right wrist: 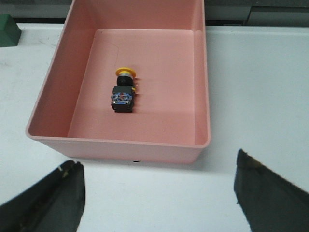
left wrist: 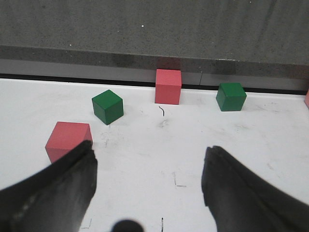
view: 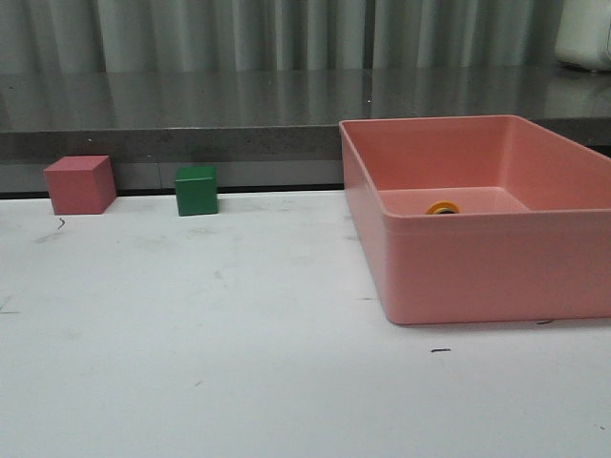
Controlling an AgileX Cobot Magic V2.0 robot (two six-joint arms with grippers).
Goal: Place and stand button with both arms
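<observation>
The button (right wrist: 123, 92) lies on its side on the floor of a pink bin (right wrist: 44, 134), yellow cap pointing away from my right gripper, black body and bluish base toward it. In the front view only the top of its yellow cap (view: 442, 207) shows over the bin's front wall (view: 496, 267). My right gripper (right wrist: 157, 186) is open and empty over the white table, just outside the bin's near wall. My left gripper (left wrist: 149, 176) is open and empty over the table, well left of the bin. Neither arm shows in the front view.
A pink cube (view: 80, 184) and a green cube (view: 196, 190) stand at the table's back left edge. The left wrist view shows two pink cubes (left wrist: 168, 86) (left wrist: 68, 139) and two green cubes (left wrist: 107, 106) (left wrist: 231, 96); the nearer pink one is beside the left finger. A grey ledge runs behind the table.
</observation>
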